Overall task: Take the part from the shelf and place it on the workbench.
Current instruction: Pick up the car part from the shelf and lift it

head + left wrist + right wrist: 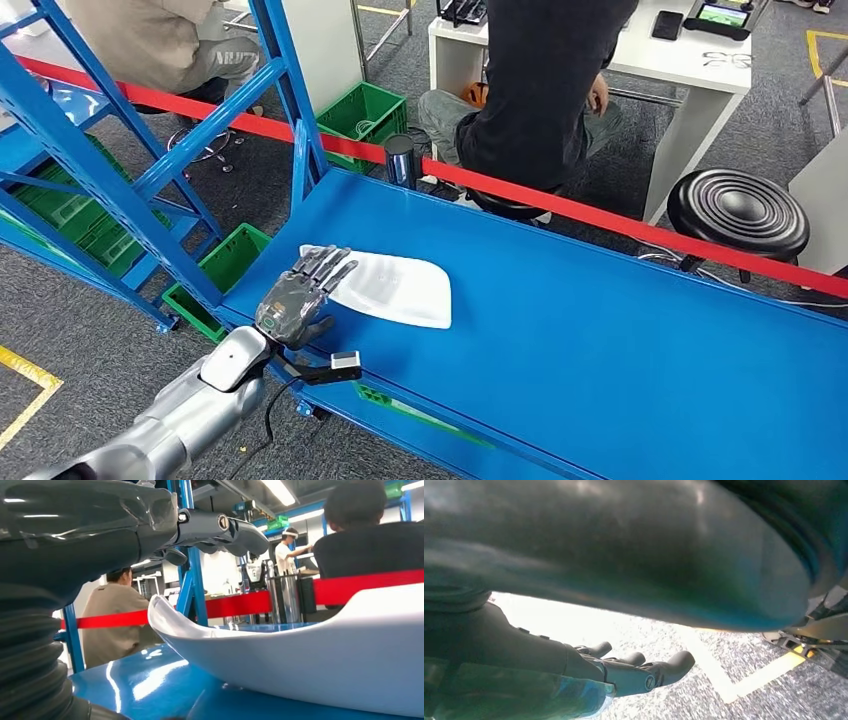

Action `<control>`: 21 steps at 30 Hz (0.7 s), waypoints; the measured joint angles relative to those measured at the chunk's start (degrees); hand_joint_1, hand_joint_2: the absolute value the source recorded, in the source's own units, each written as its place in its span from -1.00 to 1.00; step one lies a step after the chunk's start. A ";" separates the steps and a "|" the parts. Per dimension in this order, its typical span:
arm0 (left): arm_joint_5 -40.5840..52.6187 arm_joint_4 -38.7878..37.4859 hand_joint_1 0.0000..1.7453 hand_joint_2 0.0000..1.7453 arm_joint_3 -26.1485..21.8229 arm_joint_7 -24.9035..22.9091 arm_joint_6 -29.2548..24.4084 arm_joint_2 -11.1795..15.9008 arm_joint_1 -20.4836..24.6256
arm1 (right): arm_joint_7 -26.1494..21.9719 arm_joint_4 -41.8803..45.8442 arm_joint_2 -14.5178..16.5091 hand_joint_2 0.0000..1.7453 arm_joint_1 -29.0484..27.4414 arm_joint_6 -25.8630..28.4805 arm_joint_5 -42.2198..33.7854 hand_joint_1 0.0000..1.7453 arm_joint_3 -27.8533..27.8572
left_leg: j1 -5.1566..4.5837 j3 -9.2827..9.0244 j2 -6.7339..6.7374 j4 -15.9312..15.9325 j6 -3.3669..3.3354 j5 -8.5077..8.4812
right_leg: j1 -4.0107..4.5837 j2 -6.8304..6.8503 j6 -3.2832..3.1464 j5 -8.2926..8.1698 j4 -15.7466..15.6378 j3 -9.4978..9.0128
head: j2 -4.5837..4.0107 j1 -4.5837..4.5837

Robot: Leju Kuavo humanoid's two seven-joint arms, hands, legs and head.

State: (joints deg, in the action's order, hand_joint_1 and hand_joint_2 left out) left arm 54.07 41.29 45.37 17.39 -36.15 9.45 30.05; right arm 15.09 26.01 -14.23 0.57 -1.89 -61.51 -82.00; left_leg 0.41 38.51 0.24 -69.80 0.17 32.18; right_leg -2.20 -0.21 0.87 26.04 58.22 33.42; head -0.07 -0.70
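On the blue workbench, near its shelf-side end, the left hand hovers with fingers spread loosely over the edge of the white curved part, gripping nothing. The right hand hangs above grey floor, fingers extended, holding nothing.

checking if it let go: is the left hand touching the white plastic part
Cannot tell. In the head view the left hand's fingers overlap the white curved plastic part's edge, hiding any gap.

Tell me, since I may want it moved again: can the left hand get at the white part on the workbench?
Probably yes. The left hand is at the white part, fingers over its near end, and nothing on the blue workbench blocks it.
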 joint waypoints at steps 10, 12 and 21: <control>-2.20 -6.39 -1.00 1.00 1.96 8.70 0.17 0.10 4.58 | -1.22 -1.83 0.89 -1.00 0.87 -0.10 0.27 -1.00 -1.60 | -1.08 -5.63 -0.01 12.77 -2.83 -6.85 | 0.22 -0.14 0.81 -0.30 -0.65 -0.55 | 0.00 -0.10; -3.00 -6.77 -0.61 1.00 2.56 10.09 0.19 -0.04 4.88 | -1.47 -2.20 1.03 -1.00 0.94 -0.10 0.28 -1.00 -1.73 | -0.88 -6.31 0.08 14.14 -3.15 -7.74 | 0.42 0.05 1.10 0.21 0.21 -0.09 | 0.00 -0.05; -5.67 -7.91 1.00 1.00 5.32 13.32 1.22 -0.54 4.71 | -2.08 -3.85 0.85 -1.00 0.98 -0.10 0.10 -1.00 -2.22 | -1.00 -6.19 0.02 14.43 -3.02 -8.28 | 0.45 0.28 2.28 1.68 4.03 1.47 | 0.00 0.21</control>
State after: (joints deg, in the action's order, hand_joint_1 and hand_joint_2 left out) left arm 48.40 33.38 50.69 30.71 -34.92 8.91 34.76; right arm 13.02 22.16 -13.38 1.55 -1.99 -61.40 -84.21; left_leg -0.59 32.32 0.27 -55.37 -2.86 23.89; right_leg -1.75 0.07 3.15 27.72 62.25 34.89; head -0.07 -0.50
